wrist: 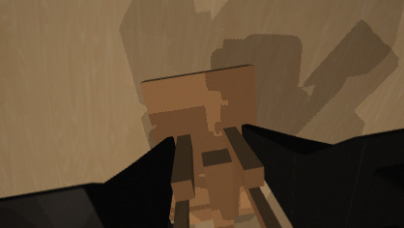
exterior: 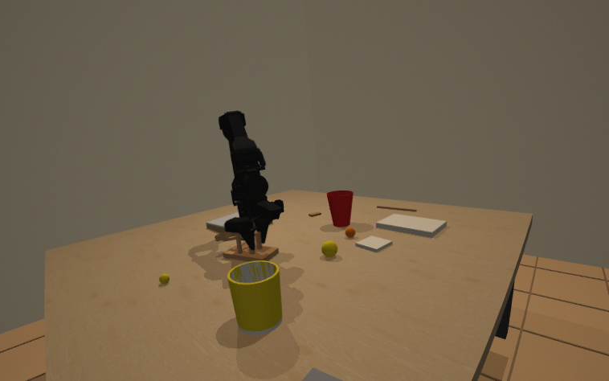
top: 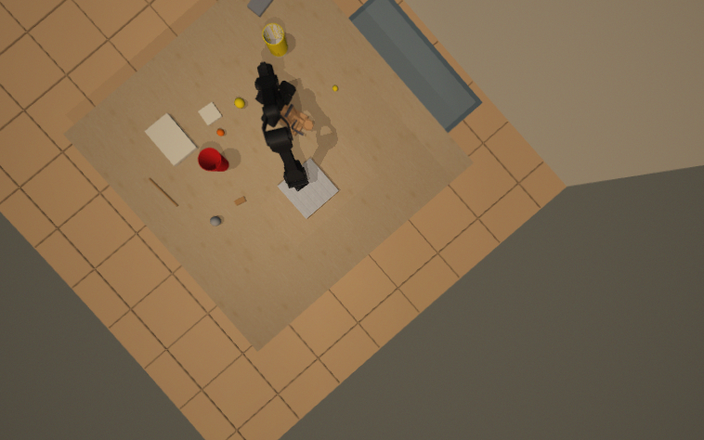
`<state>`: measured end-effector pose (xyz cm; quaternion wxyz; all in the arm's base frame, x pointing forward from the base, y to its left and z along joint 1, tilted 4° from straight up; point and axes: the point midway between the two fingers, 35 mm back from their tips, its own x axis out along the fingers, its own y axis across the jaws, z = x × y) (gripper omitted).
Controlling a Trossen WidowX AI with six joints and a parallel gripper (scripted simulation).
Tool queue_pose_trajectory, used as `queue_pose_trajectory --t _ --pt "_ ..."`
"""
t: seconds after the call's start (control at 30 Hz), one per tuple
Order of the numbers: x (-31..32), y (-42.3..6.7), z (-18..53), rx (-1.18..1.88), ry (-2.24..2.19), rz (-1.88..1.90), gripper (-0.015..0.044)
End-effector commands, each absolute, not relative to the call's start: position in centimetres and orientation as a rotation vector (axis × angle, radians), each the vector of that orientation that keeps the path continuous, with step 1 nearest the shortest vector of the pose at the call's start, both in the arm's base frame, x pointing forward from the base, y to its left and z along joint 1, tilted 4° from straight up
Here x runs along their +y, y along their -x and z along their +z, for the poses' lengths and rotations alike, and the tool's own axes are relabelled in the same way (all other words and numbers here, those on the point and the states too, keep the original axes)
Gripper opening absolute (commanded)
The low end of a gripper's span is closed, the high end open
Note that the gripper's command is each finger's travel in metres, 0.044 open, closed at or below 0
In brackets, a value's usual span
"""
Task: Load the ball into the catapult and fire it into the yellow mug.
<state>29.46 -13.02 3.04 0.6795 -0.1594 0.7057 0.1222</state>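
i've got the claw [wrist: 208, 145] clamped across the catapult's [exterior: 250, 249] two wooden uprights, fingers hugging the outer faces, base plate flat on the tabletop [exterior: 392, 284]. the yellow mug [exterior: 255, 302] stands upright well out in front of the frame, so i judge this as the aiming step. to do it well i'd pivot slowly about the base, keep it flat so nothing tips, and line the long axis straight at the mug's mouth before letting go. now the awkward part: i can't tell whether a ball sits in the catapult, since the arm covers it from above and the wrist view shows only wood. loose yellow balls [exterior: 329, 248] lie on the tabletop beside it. the throwing arm's end is cut off at the wrist view's bottom edge.
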Motion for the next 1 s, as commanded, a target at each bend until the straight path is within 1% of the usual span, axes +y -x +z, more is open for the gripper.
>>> queue_pose_trajectory --t 0.0,0.3,0.4,0.5,0.57,0.8,0.97 --pt "-13.0 -29.5 3.2 1.583 0.359 0.274 0.0131" --pt "-13.0 -29.5 3.4 1.583 0.359 0.274 0.0368" --pt "-12.9 -30.0 7.2 1.584 0.358 0.275 0.0440" --pt "-12.5 -29.9 12.0 1.585 0.357 0.276 0.0440" --pt "-12.4 -29.7 13.1 1.585 0.356 0.276 0.0440" --pt "-12.6 -30.1 12.0 1.576 0.364 0.274 0.0440" --pt "-12.6 -29.5 11.8 1.586 0.360 0.275 0.0440"
